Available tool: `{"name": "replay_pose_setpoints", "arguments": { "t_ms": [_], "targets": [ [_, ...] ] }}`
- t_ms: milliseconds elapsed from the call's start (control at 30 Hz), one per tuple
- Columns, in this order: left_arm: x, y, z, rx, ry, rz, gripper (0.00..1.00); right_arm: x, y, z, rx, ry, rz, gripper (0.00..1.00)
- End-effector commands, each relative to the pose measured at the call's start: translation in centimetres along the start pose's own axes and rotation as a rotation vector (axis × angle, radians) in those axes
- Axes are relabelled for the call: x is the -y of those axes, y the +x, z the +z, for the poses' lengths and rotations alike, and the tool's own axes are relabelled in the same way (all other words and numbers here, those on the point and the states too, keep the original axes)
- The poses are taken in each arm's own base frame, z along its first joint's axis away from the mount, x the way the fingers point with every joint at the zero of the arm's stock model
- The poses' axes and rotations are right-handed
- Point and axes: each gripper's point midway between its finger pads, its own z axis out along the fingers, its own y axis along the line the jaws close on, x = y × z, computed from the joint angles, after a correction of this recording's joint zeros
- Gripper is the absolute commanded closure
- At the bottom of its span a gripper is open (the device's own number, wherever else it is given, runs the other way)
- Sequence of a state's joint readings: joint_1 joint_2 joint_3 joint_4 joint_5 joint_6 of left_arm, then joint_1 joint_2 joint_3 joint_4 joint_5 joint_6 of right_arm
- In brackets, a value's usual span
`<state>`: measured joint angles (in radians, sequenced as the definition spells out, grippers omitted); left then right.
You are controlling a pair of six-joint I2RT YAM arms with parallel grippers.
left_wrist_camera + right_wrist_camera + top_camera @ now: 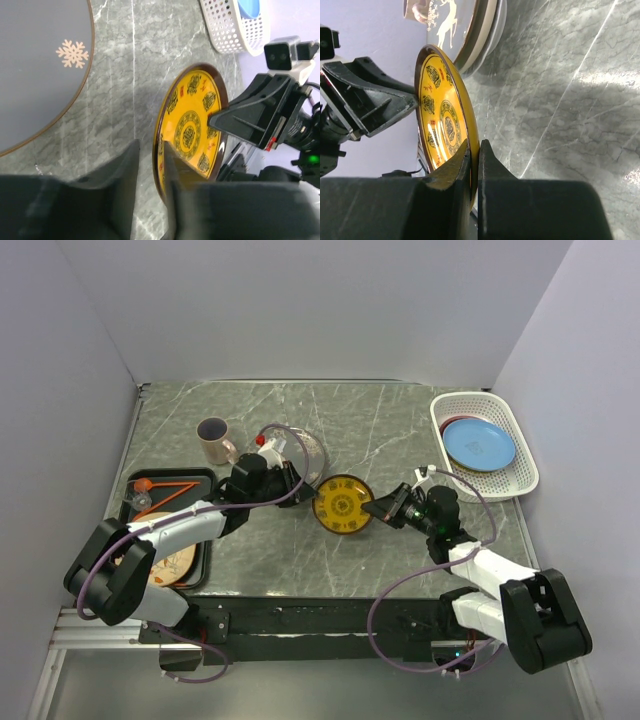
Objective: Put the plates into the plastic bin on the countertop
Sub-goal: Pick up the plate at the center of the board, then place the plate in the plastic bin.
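Note:
The yellow-patterned plate (pixel 343 504) is held tilted, face up, above the countertop (pixel 400 430), between both arms. My right gripper (pixel 382 508) is shut on its right rim; in the right wrist view the fingers (pixel 474 150) pinch the plate (pixel 442 115). My left gripper (pixel 300 485) is at the plate's left rim. Its jaws straddle the rim (pixel 152 160) with a gap on one side, so they are open. The white plastic bin (pixel 437 415) stands at the back right with a blue plate (pixel 479 443) in it.
A stack of plates (pixel 305 452) lies behind the left gripper, a dark snowflake plate (pixel 40 65) on top. A beige mug (pixel 213 440) stands to its left. A black tray (pixel 196 480) at the left holds a beige plate (pixel 170 562).

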<state>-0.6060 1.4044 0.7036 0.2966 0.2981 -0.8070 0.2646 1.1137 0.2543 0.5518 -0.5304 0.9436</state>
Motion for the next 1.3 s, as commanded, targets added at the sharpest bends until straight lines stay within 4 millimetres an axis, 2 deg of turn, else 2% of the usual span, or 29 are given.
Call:
{"name": "replay_pose_setpoints", "arguments": {
  "t_ms": [0,367,467,533,867,1267],
  "targets": [
    [2.4,-2.1,-0.4,0.071,0.077,0.035,0.63,-1.3,-0.5,-0.1,0.012,-0.032,-0.052,1.0],
    [1.3,-1.7,-0.6,0.072,0.028,0.039,0.1,-1.6,-0.4,0.0,0.004,-0.05,-0.054,1.0],
    [1.0,-1.8,-1.1,0.092,0.011,0.052,0.03,-1.5,-0.4,0.1,0.001,-0.054,-0.053,1.0],
    [0.9,-2.1,-1.6,0.108,0.001,0.059,0.01,-1.5,-0.4,0.2,-0.002,-0.053,-0.049,1.0],
    [0.4,-1.7,-2.5,0.119,-0.017,0.069,0.01,-1.0,-0.3,0.6,-0.008,-0.047,-0.043,1.0],
    [0.0,-1.3,-2.4,0.108,-0.029,0.062,0.01,-0.9,-1.5,1.1,0.008,0.001,-0.053,1.0]
  ]
}}
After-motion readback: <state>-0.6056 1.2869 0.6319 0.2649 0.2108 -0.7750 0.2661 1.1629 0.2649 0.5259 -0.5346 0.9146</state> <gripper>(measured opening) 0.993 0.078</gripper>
